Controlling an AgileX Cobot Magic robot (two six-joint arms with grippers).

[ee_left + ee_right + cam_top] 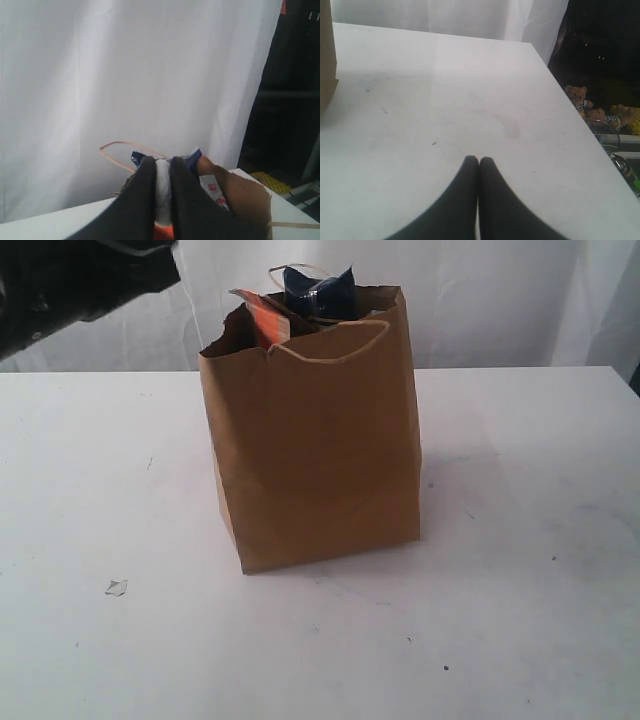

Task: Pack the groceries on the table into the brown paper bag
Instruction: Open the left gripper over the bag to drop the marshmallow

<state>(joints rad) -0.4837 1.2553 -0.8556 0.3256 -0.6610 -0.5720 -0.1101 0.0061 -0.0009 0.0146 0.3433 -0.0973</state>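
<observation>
The brown paper bag [310, 450] stands upright in the middle of the table [520, 570]. An orange-labelled pouch [262, 318] and a dark blue packet [320, 290] poke out of its ragged top. My left gripper [162, 162] is shut on a white wrapped sweet [163, 192], just beside the bag's rim [245, 195] and cord handle [125, 147]. In the exterior view only the left arm [70, 280] shows, at the top left. My right gripper [479, 160] is shut and empty over bare table, away from the bag's side [326, 60].
A small pale scrap [116, 587] lies on the table at front left. The table's edge [570, 125] runs close to the right gripper, with teddy bears [577, 97] and clutter beyond it. A white curtain [125, 75] hangs behind.
</observation>
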